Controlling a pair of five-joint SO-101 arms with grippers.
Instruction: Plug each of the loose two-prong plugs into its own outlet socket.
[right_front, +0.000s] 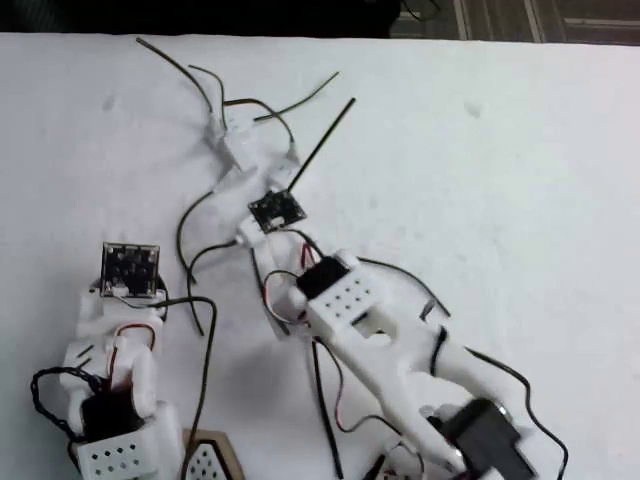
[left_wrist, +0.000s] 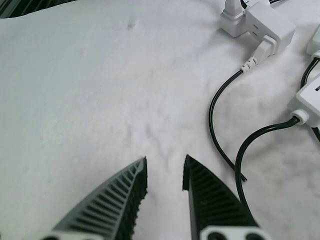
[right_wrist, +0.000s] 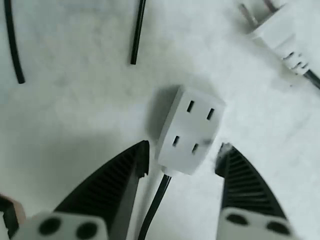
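Observation:
A white outlet socket with two pairs of slots lies flat on the white table, its black cord trailing toward the wrist. My right gripper is open with one finger on each side of the socket and small gaps to both. Beyond it lies a loose white two-prong plug, prongs pointing away. From above, this gripper sits mid-table. My left gripper is open over bare table at the left. Off to its side, a white plug sits against a socket block, and another socket lies nearby.
Several thin black cords curl across the table's middle, with cut ends near the right gripper. More white plugs and sockets cluster farther back. A small wooden piece sits at the front edge.

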